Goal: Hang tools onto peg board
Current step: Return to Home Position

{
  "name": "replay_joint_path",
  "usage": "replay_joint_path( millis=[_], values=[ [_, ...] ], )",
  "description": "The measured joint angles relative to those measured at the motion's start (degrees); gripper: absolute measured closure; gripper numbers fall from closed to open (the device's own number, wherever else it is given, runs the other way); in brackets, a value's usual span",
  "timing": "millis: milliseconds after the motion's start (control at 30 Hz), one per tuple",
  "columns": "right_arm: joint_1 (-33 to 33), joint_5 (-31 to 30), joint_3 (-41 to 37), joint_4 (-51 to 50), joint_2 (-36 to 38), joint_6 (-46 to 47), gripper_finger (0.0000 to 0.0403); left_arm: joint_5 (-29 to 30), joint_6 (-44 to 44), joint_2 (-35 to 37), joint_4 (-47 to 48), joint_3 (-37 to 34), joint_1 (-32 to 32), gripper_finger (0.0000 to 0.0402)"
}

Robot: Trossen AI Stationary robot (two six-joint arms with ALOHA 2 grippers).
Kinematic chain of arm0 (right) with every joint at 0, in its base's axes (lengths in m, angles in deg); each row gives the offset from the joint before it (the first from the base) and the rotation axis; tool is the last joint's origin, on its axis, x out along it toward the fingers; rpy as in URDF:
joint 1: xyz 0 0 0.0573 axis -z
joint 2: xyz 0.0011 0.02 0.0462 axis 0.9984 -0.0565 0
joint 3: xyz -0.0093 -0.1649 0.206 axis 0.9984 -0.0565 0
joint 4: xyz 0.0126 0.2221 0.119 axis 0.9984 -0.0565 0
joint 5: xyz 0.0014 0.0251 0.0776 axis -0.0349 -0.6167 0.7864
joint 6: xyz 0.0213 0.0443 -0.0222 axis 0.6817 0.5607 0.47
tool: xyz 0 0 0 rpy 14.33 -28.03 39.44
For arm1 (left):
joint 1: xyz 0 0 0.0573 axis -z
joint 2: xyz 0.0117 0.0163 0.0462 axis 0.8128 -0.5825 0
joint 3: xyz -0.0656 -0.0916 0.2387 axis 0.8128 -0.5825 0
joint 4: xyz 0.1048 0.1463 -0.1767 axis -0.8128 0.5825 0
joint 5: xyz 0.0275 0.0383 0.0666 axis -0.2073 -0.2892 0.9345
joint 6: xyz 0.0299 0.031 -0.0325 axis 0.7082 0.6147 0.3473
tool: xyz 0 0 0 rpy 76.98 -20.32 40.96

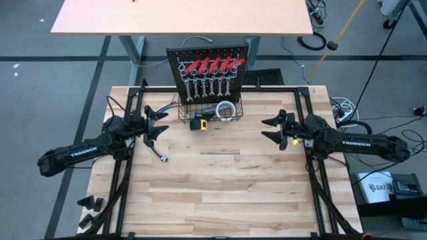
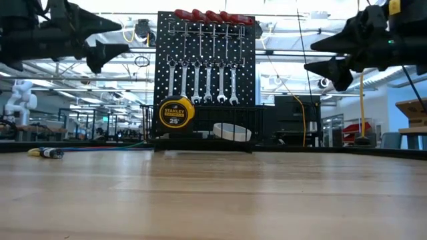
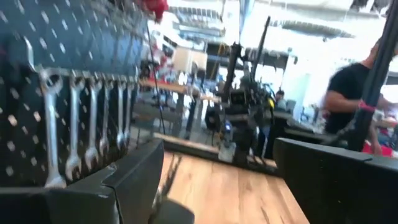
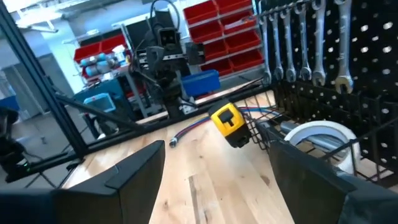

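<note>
Seen from above, the peg board (image 1: 208,67) stands in the upper middle of the frame at the counter's (image 1: 220,193) far edge. It carries red-handled tools (image 1: 213,65) along its top and silver wrenches (image 1: 208,87) beneath, and the yellow tape measure (image 1: 197,123) is at the left front corner of the wire basket (image 1: 235,113). The left hand (image 1: 160,125) sits left of the basket, fingers spread and holding nothing. The right hand (image 1: 267,129) mirrors it on the right, also spread and empty. A bundle of coloured wires (image 1: 160,155) lies just below the left hand. In the level view the tape measure hangs from the basket's rim, clear of the counter, with a white tape roll (image 2: 232,131) inside the basket and both hands raised in the upper corners. The left wrist view looks closely past the wrenches, and the right wrist view shows the tape measure dangling at the basket's corner. The hanging looks nearly finished. The tape measure's hold seems shallow, so a knock to the board could drop it, and a low retreat by the left arm might snag the wires.
</note>
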Motion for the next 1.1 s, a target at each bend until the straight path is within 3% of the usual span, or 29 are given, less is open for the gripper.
replay_joint_path(
  millis=[167, 600, 833, 967, 1100],
  values=[
    [-4.54, -6.46, -1.06, -3.02, 4.31, -0.04, 0.0122, 2.49, 0.62, 0.99, -1.32, 0.00, 0.00, 0.0093],
    [-10.85, -19.00, -1.07, -15.50, 12.17, -0.69, 0.0122, 2.52, 1.06, 1.32, 2.83, -0.95, 0.00, 0.0093],
    [-11.11, -26.20, -1.07, -30.46, 22.28, -0.59, 0.0122, 2.50, 0.58, 1.90, 5.20, -1.84, 0.00, 0.0093],
    [-11.11, -27.23, -0.84, -36.40, 29.70, -1.94, 0.0122, 2.48, 0.48, 3.28, 4.91, -1.84, 0.00, 0.0093],
    [-11.11, -27.64, 2.39, -42.10, 29.20, -2.51, 0.0122, 2.79, 0.42, 5.38, 4.73, -1.86, -0.02, 0.0093]
  ],
)
